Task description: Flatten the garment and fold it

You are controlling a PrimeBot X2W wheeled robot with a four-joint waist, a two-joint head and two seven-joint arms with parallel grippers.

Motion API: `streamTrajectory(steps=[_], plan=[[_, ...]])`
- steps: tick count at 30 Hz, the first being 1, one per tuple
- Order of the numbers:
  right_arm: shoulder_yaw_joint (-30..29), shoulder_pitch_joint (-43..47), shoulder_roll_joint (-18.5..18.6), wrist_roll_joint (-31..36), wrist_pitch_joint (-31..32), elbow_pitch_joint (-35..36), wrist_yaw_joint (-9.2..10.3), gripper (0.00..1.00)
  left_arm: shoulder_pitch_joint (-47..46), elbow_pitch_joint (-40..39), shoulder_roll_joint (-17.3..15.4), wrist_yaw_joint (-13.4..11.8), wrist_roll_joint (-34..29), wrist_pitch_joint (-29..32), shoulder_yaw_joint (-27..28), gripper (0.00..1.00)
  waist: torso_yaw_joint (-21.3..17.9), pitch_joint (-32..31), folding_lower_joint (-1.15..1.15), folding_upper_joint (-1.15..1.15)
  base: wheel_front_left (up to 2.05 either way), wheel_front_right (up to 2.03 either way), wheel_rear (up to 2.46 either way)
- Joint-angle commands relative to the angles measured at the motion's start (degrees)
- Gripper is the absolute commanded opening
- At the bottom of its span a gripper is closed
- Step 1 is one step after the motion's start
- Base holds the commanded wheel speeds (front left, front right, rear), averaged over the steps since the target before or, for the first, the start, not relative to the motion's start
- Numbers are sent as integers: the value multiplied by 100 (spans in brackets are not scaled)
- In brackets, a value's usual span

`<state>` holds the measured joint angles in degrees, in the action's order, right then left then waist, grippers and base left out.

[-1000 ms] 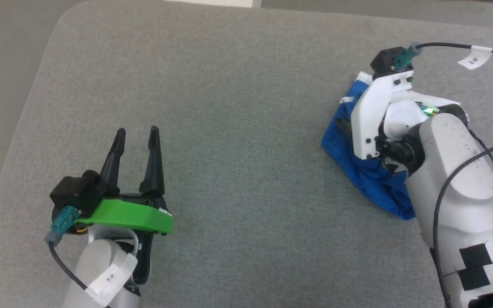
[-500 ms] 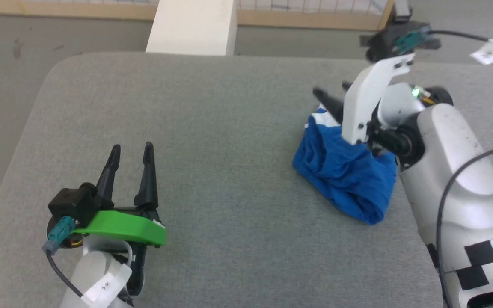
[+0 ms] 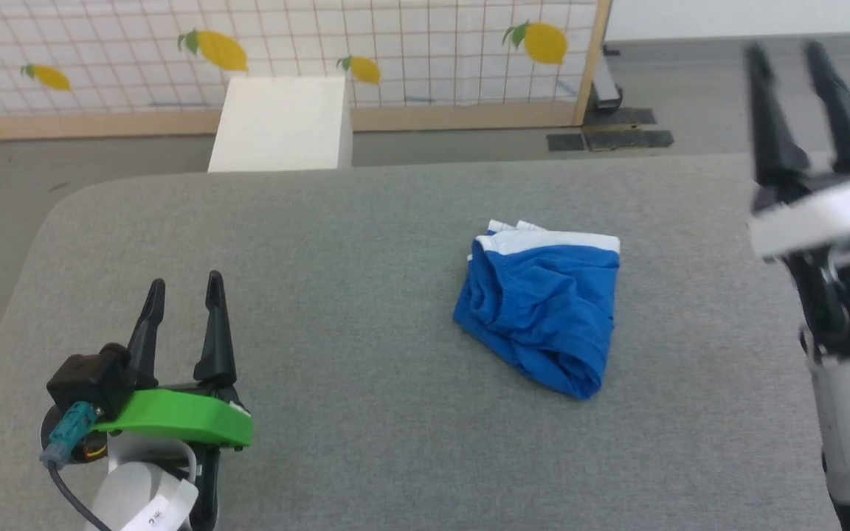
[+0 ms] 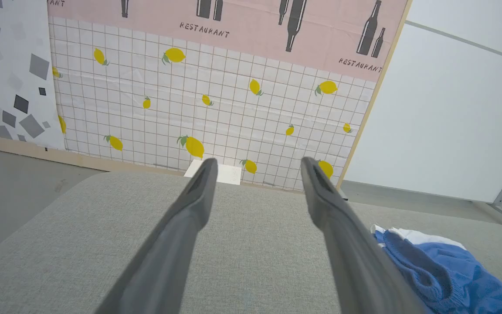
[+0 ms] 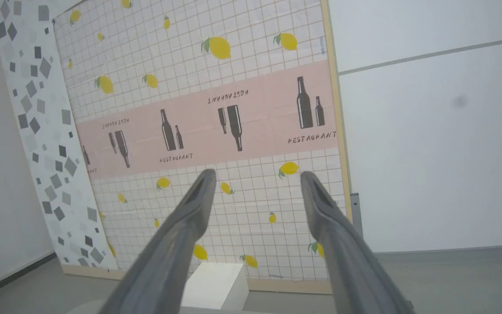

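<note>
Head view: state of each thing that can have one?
Shorts: folded into a lumpy bundle, lying on the table, nothing touching them.
Left claw: open, empty, well above the table, apart from the shorts.
Right claw: open, empty, raised, clear of the shorts.

A grey padded table (image 4: 59, 244) spreads beneath the left fingers (image 4: 188, 222). Past their tips stand a white box (image 4: 229, 174) and a lemon-patterned panel (image 4: 168, 109).

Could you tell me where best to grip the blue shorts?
Probably the white-striped far edge of the shorts, from above with the open right gripper: layers stack there in a straight edge, while the near end is a rounded bulge.
</note>
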<state>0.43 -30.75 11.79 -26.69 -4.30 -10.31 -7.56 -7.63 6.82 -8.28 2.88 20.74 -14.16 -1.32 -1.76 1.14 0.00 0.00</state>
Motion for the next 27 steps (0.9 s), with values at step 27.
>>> streamTrajectory(steps=[27], plan=[[-306, 3054, -560, 1200, -547, 364, 8, 100, 373, 432, -221, -311, -494, 96, -440, 100, 102, -255, 0, 0, 0, 0, 0]])
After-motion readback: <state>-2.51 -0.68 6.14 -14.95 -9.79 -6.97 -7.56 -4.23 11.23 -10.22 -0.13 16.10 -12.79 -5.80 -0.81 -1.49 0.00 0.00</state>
